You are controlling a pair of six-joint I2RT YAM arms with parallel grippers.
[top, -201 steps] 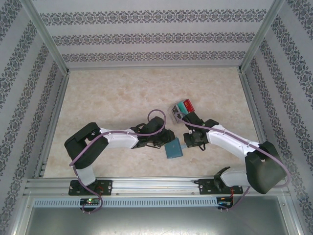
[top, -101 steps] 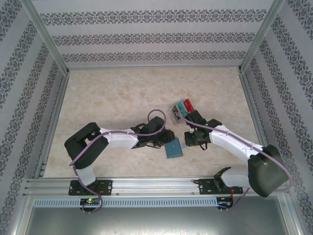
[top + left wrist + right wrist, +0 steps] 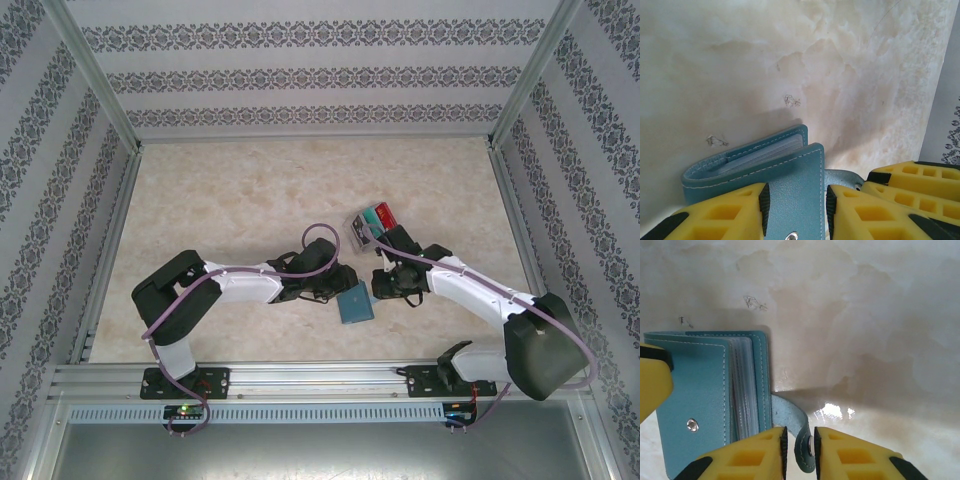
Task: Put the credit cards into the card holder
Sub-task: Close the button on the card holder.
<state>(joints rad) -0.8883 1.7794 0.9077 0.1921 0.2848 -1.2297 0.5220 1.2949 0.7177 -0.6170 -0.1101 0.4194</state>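
Two grippers at card holder (image 3: 355, 304), left jaws part open over cover, right jaws part open around snap tab (image 3: 799, 440), wide tabletop (image 3: 250, 190) beyond.

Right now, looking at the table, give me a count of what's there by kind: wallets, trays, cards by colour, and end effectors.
card holder: 1
clear tray: 1
red card: 1
teal-green card: 1
left end effector and right end effector: 2
Total: 6; any further cards in the tray are too small to tell.
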